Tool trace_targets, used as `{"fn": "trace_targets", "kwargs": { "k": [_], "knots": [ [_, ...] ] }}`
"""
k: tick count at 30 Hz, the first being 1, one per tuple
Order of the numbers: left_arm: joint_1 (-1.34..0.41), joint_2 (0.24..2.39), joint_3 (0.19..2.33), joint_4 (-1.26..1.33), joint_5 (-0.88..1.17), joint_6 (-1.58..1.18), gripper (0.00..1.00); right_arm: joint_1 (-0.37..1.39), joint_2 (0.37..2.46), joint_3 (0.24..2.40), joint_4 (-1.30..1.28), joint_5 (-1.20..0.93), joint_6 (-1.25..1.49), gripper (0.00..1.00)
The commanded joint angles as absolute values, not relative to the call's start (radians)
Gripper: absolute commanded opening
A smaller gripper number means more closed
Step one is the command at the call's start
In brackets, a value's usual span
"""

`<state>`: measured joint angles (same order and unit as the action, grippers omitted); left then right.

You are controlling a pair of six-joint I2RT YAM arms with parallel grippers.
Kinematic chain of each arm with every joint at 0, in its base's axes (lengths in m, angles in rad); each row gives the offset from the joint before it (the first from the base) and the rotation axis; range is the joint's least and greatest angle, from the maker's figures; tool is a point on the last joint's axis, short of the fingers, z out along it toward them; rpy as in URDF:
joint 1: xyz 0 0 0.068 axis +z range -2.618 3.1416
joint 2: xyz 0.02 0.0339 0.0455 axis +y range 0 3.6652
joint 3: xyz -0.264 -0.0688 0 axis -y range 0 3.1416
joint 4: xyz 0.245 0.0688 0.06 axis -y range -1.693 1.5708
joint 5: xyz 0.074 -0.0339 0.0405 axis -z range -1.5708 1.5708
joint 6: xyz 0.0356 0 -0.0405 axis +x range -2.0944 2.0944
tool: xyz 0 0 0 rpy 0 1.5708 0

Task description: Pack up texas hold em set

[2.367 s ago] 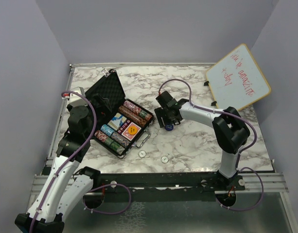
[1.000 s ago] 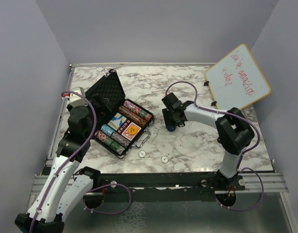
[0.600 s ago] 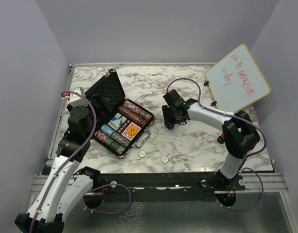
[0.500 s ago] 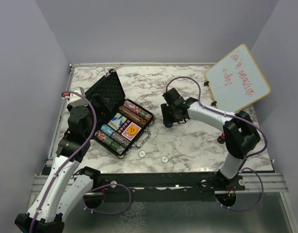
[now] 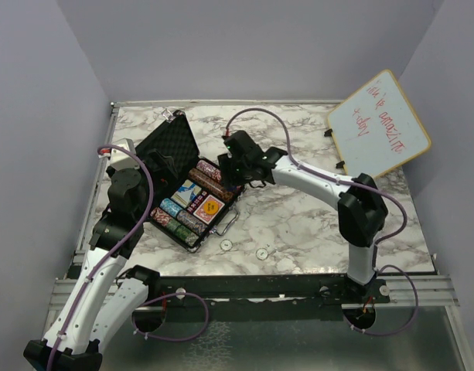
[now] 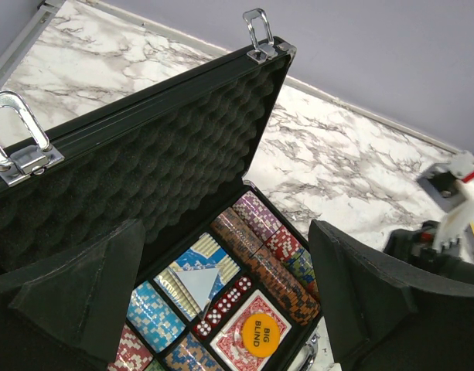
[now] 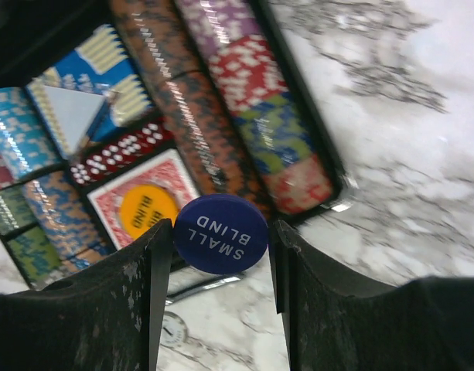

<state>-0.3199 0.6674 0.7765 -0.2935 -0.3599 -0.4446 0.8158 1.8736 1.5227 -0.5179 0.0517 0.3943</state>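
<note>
The right gripper (image 5: 235,168) pinches a blue button (image 7: 221,233) over the front rim of the open case (image 6: 144,178), which sits left on the table (image 5: 314,224). From above, the button is hidden. The left gripper (image 6: 229,290) hangs spread wide and empty beside the case. Both wrist views cut the case off. Two discs (image 5: 226,245) in front of it are too small to read.

Black case (image 5: 171,147) open, lid up; chips (image 6: 260,264), decks (image 6: 196,280), dice (image 6: 225,301) inside; blue button (image 7: 221,233) held above rim.
</note>
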Motion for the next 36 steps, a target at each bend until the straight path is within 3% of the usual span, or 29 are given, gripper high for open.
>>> {"fn": "trace_targets", "kwargs": {
  "k": [1,11,33,36],
  "knots": [
    [-0.311,0.652,0.773,-0.296,-0.378,-0.437,0.95,0.894,2.002,1.652,-0.506,0.022,0.414,0.53],
    [-0.305,0.642,0.774,-0.295,-0.378,-0.439,0.95,0.957,2.179,1.819,-0.371,-0.058,0.47,0.53],
    [-0.305,0.634,0.775,-0.298,-0.386,-0.451,0.95,0.992,2.348,2.01,-0.44,-0.072,0.439,0.56],
    [-0.305,0.634,0.775,-0.301,-0.388,-0.454,0.95,0.992,2.349,2.022,-0.45,-0.074,0.432,0.6]
  ]
}}
